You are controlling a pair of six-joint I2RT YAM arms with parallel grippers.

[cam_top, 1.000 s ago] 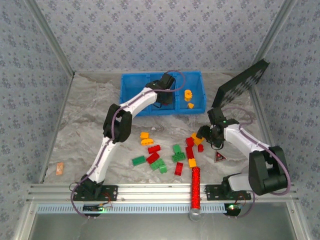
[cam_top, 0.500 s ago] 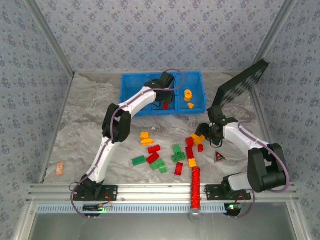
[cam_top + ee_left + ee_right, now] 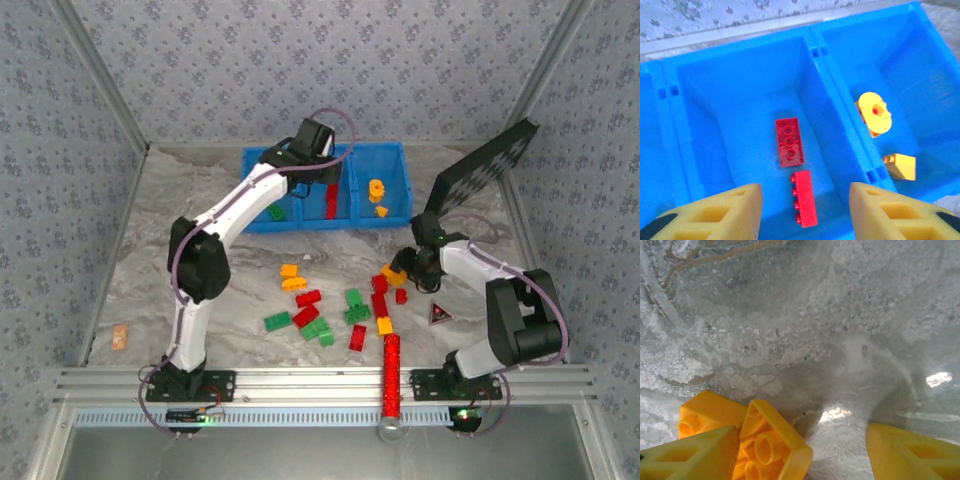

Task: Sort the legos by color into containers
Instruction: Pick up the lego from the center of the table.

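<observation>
red legos [image 3: 790, 141] lie in blue containers [image 3: 695, 90]

Bare grey marbled table [image 3: 160, 230] runs down the left of the top view, and we find it crossed only by the white left arm [image 3: 235, 205], with a small orange block [image 3: 120, 337] at lower left. Red, green and yellow plastic bricks [image 3: 340, 305] crowd the lower centre above a long red glittery cylinder [image 3: 391, 375]. At upper right a tilted black dotted panel [image 3: 480, 170] stands near the blue 3-compartment plastic bin [image 3: 385, 150], narrowing that gap.
</observation>
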